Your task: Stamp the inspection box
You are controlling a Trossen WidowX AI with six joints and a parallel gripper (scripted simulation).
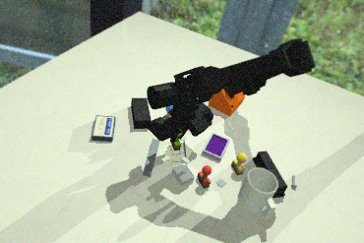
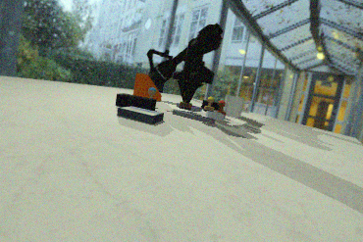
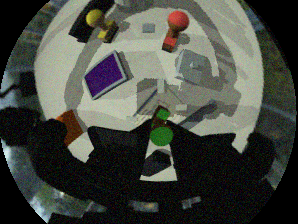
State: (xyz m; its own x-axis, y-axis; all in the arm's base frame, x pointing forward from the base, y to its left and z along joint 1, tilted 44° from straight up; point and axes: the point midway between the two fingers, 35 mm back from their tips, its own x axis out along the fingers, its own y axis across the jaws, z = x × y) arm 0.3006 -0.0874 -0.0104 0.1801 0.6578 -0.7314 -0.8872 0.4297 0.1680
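My gripper (image 1: 178, 134) (image 2: 185, 100) (image 3: 158, 122) is shut on the green-knobbed stamp (image 1: 177, 144) (image 3: 161, 136), which points down just over or on the pale card (image 1: 173, 154) among thin dark lines. Contact with the card cannot be told, and the stamp's underside and any print are hidden. The purple ink pad (image 1: 216, 145) (image 3: 106, 75) lies open beside the card. A red-knobbed stamp (image 1: 205, 176) (image 3: 176, 30) and a yellow-knobbed stamp (image 1: 239, 163) (image 3: 102, 25) stand on the bench. A blue knob (image 2: 152, 91) shows beside a black block.
A grey block (image 1: 183, 174) (image 3: 194, 67) and a grey bar (image 1: 151, 157) lie near the card. A grey-white cup (image 1: 262, 183) stands by a black block (image 1: 271, 168). Another black block (image 1: 141, 112), a labelled box (image 1: 103, 128) and an orange block (image 1: 227, 103) (image 2: 143, 87) are farther off.
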